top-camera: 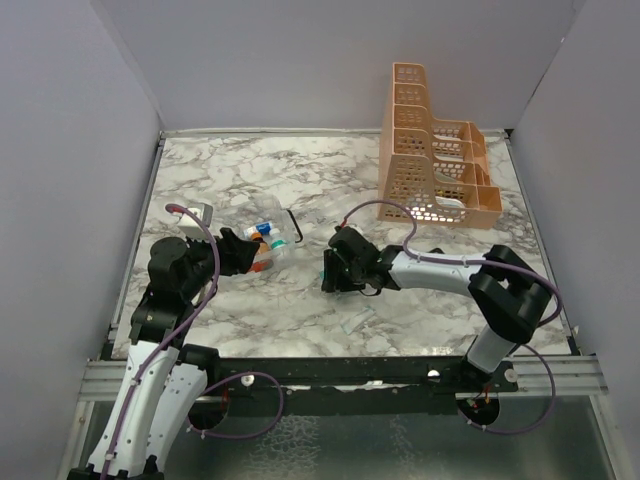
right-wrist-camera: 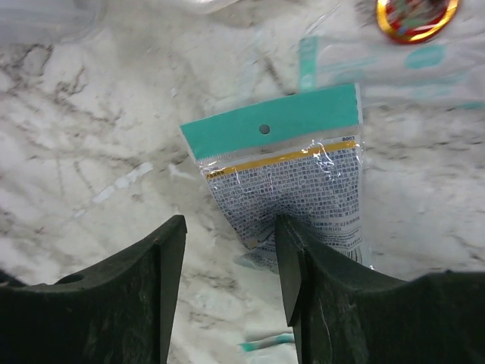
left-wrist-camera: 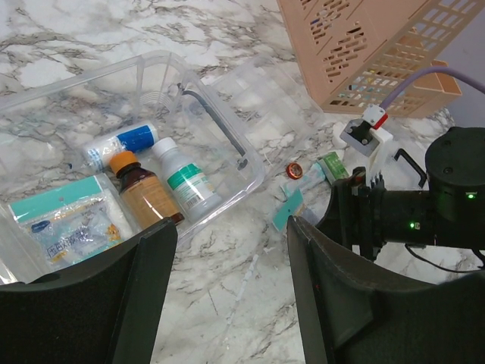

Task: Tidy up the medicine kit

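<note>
The right gripper [right-wrist-camera: 231, 262] is open and holds nothing. In the right wrist view its two dark fingers stand apart above the marble table [right-wrist-camera: 91, 152]. The lower end of a sachet [right-wrist-camera: 288, 174] with a teal top strip lies partly between them, and the right finger covers a part of its lower edge. I cannot tell if the finger touches the sachet. At 1 o'clock from the sachet, at the upper edge of this view, lies a small round red and gold tin [right-wrist-camera: 413, 11]. It lies just beside a flat clear packet [right-wrist-camera: 424, 61] with teal print.

The left gripper [left-wrist-camera: 231, 250] is also open and empty. At 2 o'clock from it stands the clear plastic box [left-wrist-camera: 254, 182] with a black handle [left-wrist-camera: 216, 125]. Inside the box lie:
- a brown bottle [left-wrist-camera: 144, 193] with an orange cap
- just beside it at 3 o'clock, a white bottle [left-wrist-camera: 186, 182] with a green label
- at 12 o'clock from the brown bottle, a blue-labelled tube [left-wrist-camera: 121, 144]
- at 9 o'clock from the brown bottle, a teal-topped packet [left-wrist-camera: 64, 220]

In the top view the sachet is hidden under the right gripper, which is at 3 o'clock from the box, well apart from it. The orange basket [top-camera: 435, 165] stands at 1 o'clock from the right gripper, at the far right of the table.
</note>
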Available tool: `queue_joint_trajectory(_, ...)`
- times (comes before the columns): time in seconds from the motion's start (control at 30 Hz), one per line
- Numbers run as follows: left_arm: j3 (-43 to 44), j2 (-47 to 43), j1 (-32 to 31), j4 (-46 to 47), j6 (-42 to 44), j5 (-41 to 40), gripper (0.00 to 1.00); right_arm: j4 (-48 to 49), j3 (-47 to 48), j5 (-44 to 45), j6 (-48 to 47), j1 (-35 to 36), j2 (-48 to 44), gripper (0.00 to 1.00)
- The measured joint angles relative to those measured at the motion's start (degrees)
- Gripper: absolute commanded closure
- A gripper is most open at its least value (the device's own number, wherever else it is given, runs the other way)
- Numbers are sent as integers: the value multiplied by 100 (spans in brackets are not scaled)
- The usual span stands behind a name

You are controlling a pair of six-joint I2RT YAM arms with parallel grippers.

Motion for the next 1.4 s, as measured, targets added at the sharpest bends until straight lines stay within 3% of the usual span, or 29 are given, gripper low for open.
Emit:
queue_joint_trajectory(0.2,-22,15,0,7,0,-2,37,273,-151,-874,669,127,-37,51)
queue_joint_trajectory(0.67,-24,162,0,9,-24,-2,37,118,-273,-66,612,168,-1132,51)
queue_joint_trajectory(0.9,-24,240,0,11,-24,-2,37,-313,-313,398,162,168,-863,53)
queue_joint_trajectory(1.17,-24,297,0,11,-24,-2,37,-398,-267,227,-361,168,-254,56)
queue_joint_trajectory(1.27,-24,317,0,13,-24,-2,37,-400,-94,114,-599,168,-85,61)
queue_joint_trajectory(1.4,-24,332,0,13,-24,0,35,-413,125,42,-815,168,118,81)
